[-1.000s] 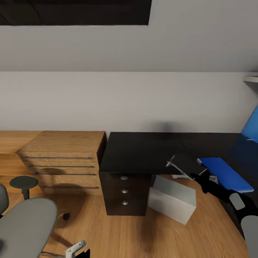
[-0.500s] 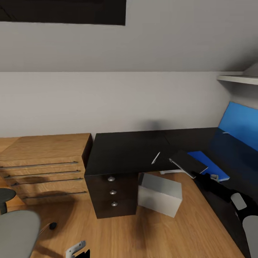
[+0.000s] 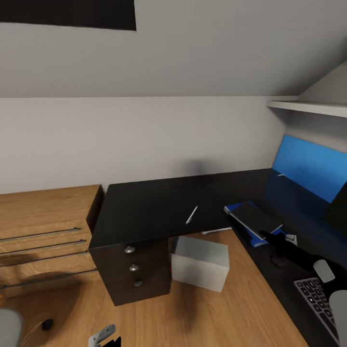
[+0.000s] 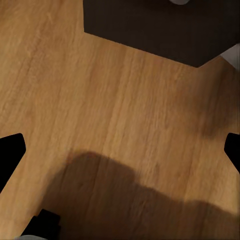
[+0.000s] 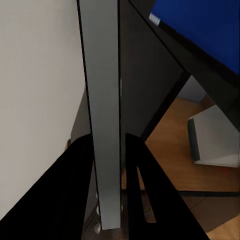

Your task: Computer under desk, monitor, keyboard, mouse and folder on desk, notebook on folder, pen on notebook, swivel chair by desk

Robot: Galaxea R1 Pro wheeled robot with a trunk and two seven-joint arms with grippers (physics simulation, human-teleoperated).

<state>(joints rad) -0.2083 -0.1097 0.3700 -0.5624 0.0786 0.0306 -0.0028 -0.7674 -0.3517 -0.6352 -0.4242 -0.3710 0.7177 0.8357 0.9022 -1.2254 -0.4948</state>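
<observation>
My right gripper is shut on the dark grey notebook, holding it flat just above the blue folder on the black desk. In the right wrist view the notebook stands edge-on between the black fingers, with the folder beyond. The white pen lies on the desk apart from the notebook. The grey computer sits on the floor under the desk. Part of the keyboard shows on the desk. My left gripper hangs open over wood floor. The mouse is partly in view.
A blue upright panel leans at the desk's back right under a white shelf. A light-wood drawer chest stands against the desk's drawer unit. A grey sliver of the swivel chair and a black castor sit nearby.
The head view has swung right, so everything shifts left. My right gripper carried the notebook away from the pen and over the folder. The pen stays on the desk.
</observation>
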